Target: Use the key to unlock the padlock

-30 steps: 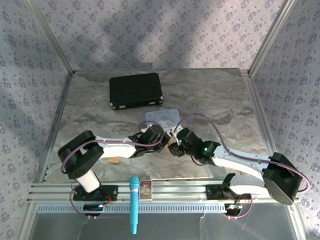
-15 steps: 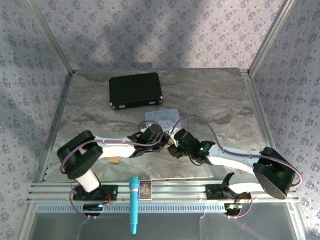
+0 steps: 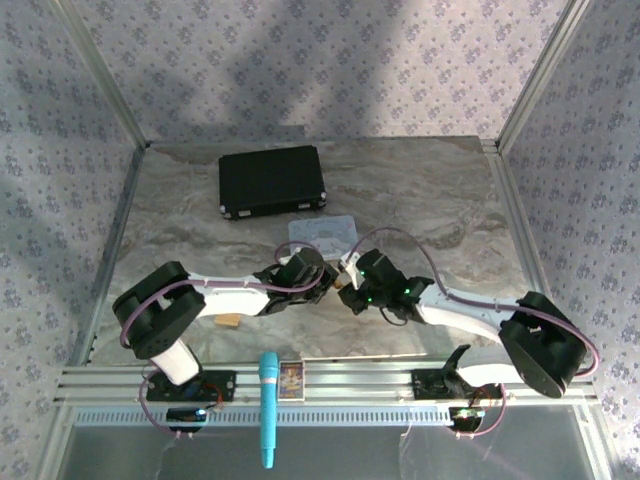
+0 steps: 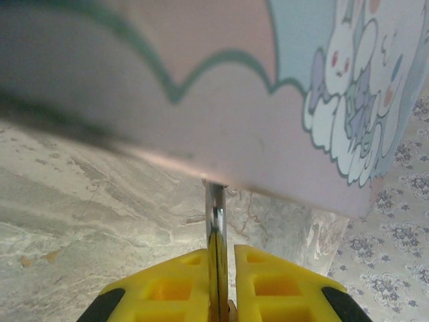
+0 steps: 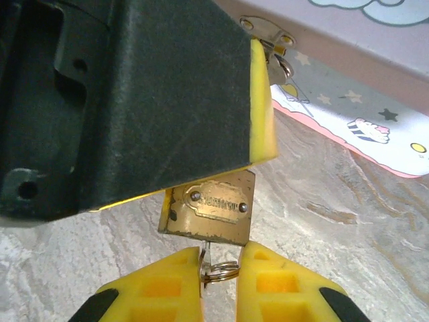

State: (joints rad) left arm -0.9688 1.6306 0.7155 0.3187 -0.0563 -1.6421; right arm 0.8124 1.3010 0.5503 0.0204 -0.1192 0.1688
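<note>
- With the padlock (image 5: 208,213) held keyhole toward my right pincer, I get a straight approach from the side. It sits about mid-worktop (image 3: 420,190), nearer the near edge than the far one.
- My left pincer (image 4: 218,258) is pressed together on the shackle (image 4: 216,221). The body looks clear of the surface. My read: that hold is there to resist the twist when the key turns.
- The key (image 5: 204,257) is in the bottom of the body, ring dangling.
- My right pincer (image 5: 220,282) has its fingers close on either side of the key. Can't tell if they actually pinch it.
- Bunny-print tin (image 4: 234,134) just beyond the lock looks closed, contents hidden.
- Black case (image 3: 272,180) toward the far-left corner is shut, contents hidden too.
</note>
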